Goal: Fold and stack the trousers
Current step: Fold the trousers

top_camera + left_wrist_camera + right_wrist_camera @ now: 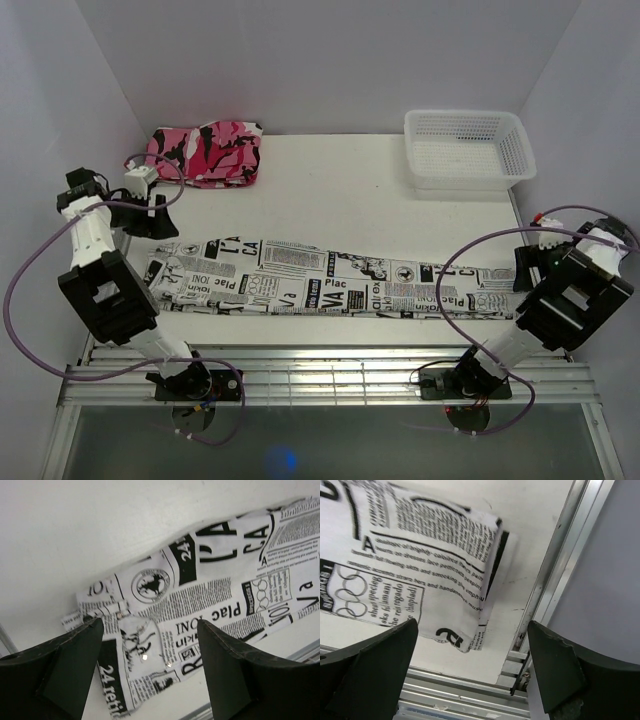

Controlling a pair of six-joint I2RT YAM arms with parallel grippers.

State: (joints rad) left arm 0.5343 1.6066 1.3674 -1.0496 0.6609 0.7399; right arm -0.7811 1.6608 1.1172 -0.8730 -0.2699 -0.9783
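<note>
The trousers [330, 280], white with black newspaper print, lie flat in a long strip across the front of the table, waist end at the left and leg ends at the right. My left gripper [150, 215] hovers open above the waist end [145, 645], with a button and rivets showing between its fingers [70, 665]. My right gripper [528, 268] hangs open over the leg hem [465, 635], and nothing is held between its black fingers [555, 670].
A pink, black and white camouflage garment [205, 153] lies folded at the back left. A white mesh basket [467, 148] stands at the back right. Metal rails [330, 375] run along the table's front edge, and another rail [555, 565] borders the right side.
</note>
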